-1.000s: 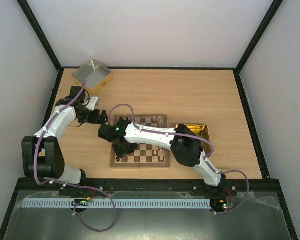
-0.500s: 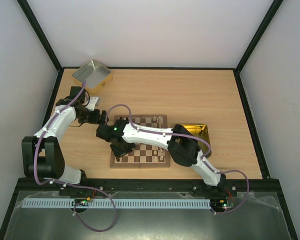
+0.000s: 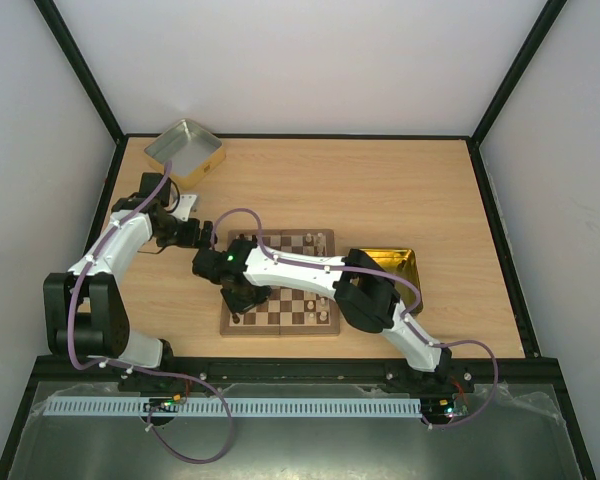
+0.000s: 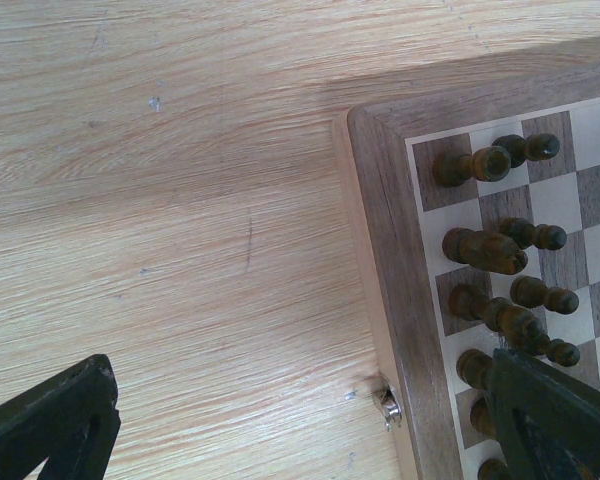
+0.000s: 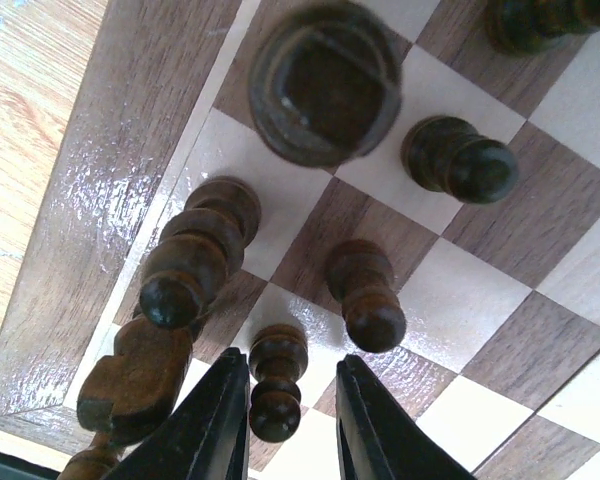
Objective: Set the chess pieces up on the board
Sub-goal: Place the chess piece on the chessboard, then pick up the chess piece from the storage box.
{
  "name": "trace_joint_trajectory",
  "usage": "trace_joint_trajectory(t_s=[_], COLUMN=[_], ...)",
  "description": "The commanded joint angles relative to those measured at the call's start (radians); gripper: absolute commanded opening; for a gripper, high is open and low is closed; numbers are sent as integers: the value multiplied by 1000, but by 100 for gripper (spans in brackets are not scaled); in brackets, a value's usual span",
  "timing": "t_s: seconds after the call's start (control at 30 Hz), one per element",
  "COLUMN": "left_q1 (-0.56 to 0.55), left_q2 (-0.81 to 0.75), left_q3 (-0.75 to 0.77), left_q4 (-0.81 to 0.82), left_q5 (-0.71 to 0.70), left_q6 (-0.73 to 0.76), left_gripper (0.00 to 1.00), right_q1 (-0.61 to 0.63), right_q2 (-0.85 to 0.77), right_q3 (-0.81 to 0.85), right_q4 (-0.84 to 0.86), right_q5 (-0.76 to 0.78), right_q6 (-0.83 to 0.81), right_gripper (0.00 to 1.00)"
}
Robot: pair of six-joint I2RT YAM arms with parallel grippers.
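Observation:
The board lies mid-table, and my right arm reaches across it to its left side. In the right wrist view my right gripper is open. A dark pawn stands upright on a light square between the fingers. It is close against the left finger, with a gap to the right one. Other dark pieces stand around it, including a rook. My left gripper is wide open and empty. It hangs over bare table beside the board's left rim. Cream pieces stand along the right side.
A gold tin sits right of the board, partly under my right arm. A silver tin stands at the back left corner. A small metal clasp sticks out of the board's edge. Pale walls frame the table.
The right gripper's jaws have parted from the dark pawn, which now stands free on its square. The right arm shifted slightly left. The left arm has not moved.

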Motion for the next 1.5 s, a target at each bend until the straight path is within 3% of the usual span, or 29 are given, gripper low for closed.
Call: trace_joint_trajectory(t_s=[0.0, 0.6, 0.73, 0.93, 1.23, 1.47], left_q1=[5, 5, 5, 3, -1, -1], left_q2=[-4, -4, -8, 9, 21, 27], left_q3=[-11, -13, -15, -9, -8, -10], left_q4=[-4, -5, -4, -5, -7, -8], left_q5=[0, 0, -2, 5, -1, -4], left_q6=[0, 0, 0, 1, 0, 2], left_gripper=[100, 100, 100, 100, 100, 100], right_q1=[-4, -31, -158, -415, -804, -954], right_q2=[-46, -211, -398, -529, -654, -635], right_q3=[10, -37, -222, -394, -655, -782], right_q4=[-21, 35, 99, -78, 77, 193], right_q5=[39, 92, 87, 303, 218, 178], right_q6=[12, 43, 124, 208, 245, 208], right_gripper=[23, 22, 22, 22, 22, 22])
